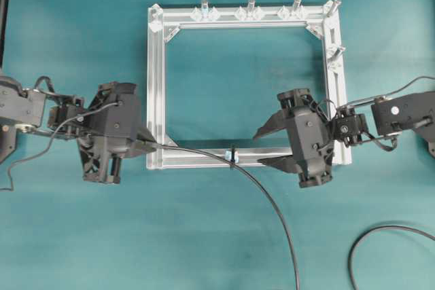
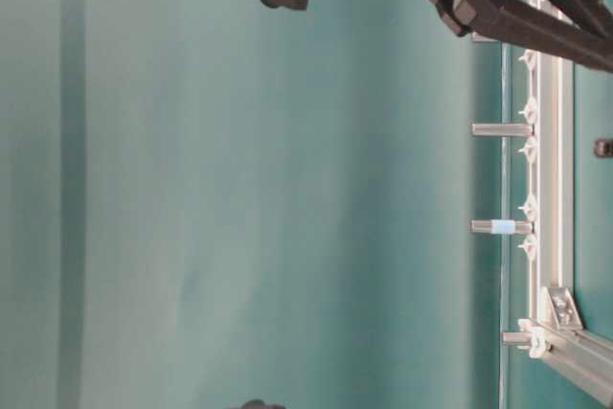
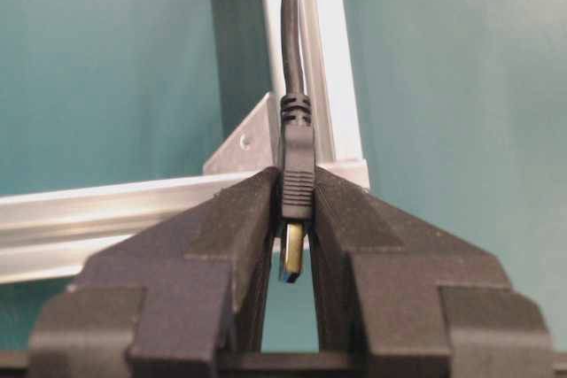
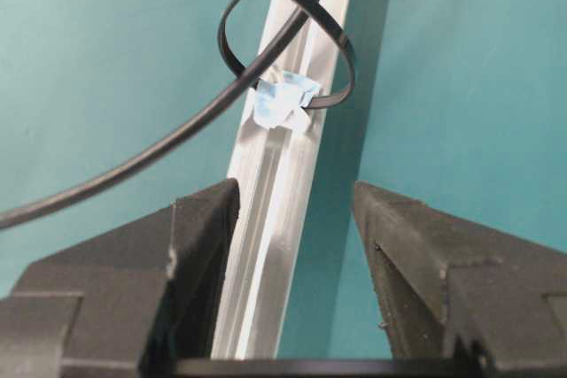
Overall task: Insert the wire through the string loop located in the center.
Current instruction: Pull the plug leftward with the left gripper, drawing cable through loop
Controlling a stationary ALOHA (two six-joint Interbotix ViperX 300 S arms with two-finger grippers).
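The wire [image 1: 268, 195] is a thin black cable curving up from the bottom edge to my left gripper [image 1: 148, 142]. In the left wrist view that gripper [image 3: 297, 190] is shut on the black plug body [image 3: 298, 165], with the gold tip [image 3: 293, 252] showing between the fingers. The string loop [image 1: 233, 155] is a black ring on the frame's near bar. In the right wrist view the loop [image 4: 341, 50] sits over a pale-blue fitting [image 4: 283, 100], and the wire [image 4: 133, 165] appears to pass through it. My right gripper [image 1: 259, 149] is open, its fingers either side of the bar [image 4: 270, 219], holding nothing.
The square aluminium frame [image 1: 156, 86] lies on the teal table, with upright posts [image 1: 251, 3] along its far bar and clips [image 1: 335, 51] on its right bar. Another black cable curve [image 1: 380, 230] lies at the bottom right. The table-level view shows the posts [image 2: 500, 129] sideways.
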